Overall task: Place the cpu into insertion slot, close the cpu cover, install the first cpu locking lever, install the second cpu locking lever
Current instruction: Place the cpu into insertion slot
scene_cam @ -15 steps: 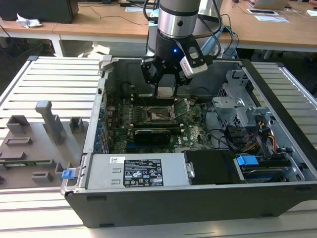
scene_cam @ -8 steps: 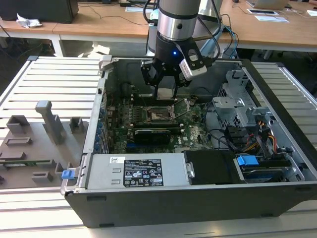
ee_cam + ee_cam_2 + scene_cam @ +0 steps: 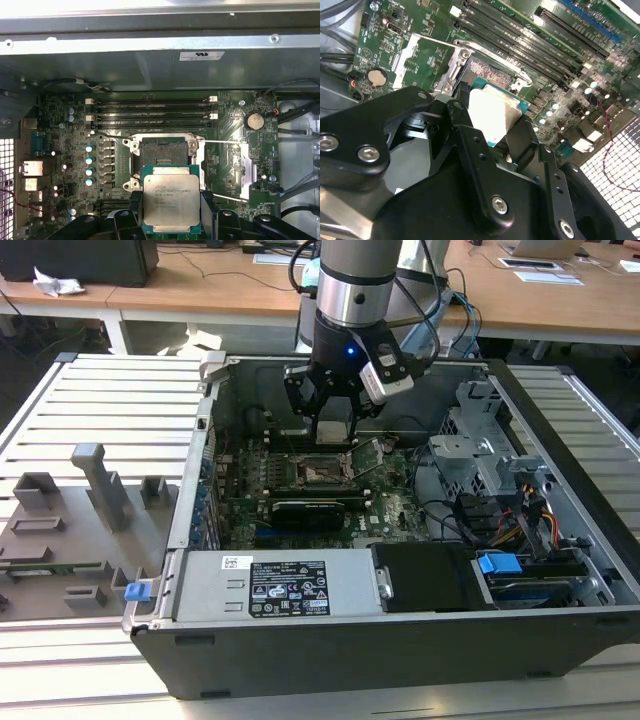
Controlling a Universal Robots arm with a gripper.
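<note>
The gripper (image 3: 171,224) pinched the cpu (image 3: 171,200) by its longer edges. The chip was level, metal top up, its long axis aimed at the insertion slot (image 3: 162,150) just beyond, mid-motherboard (image 3: 62,142). The cpu cover (image 3: 242,170) lay swung open beside the slot.

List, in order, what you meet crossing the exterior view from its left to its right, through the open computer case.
Grey post → insertion slot → drive cage.
</note>
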